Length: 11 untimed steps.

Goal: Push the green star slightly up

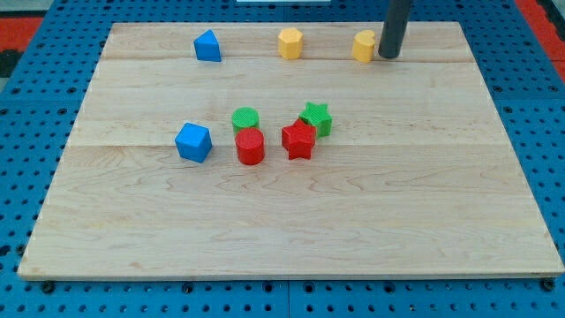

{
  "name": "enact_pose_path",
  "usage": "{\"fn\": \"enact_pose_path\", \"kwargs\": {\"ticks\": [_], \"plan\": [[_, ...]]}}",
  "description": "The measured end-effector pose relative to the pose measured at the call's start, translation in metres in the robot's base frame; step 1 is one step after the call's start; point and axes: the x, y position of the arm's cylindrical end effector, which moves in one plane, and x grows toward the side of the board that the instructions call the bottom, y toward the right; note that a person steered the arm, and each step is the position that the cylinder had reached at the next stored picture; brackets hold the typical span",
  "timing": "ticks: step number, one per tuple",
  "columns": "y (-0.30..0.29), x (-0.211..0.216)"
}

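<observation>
The green star lies near the board's middle, touching the red star at its lower left. My tip is at the view's top right, right beside a yellow block, far above and to the right of the green star. A green cylinder and a red cylinder stand together to the left of the stars.
A blue cube lies left of the cylinders. A blue block and a second yellow block sit along the top of the wooden board. Blue pegboard surrounds the board.
</observation>
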Motion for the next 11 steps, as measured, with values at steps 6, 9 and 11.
{"fn": "enact_pose_path", "kwargs": {"ticks": [6,9,11], "plan": [[-0.038,0.108],[-0.088,0.123],[-0.124,0.118]]}}
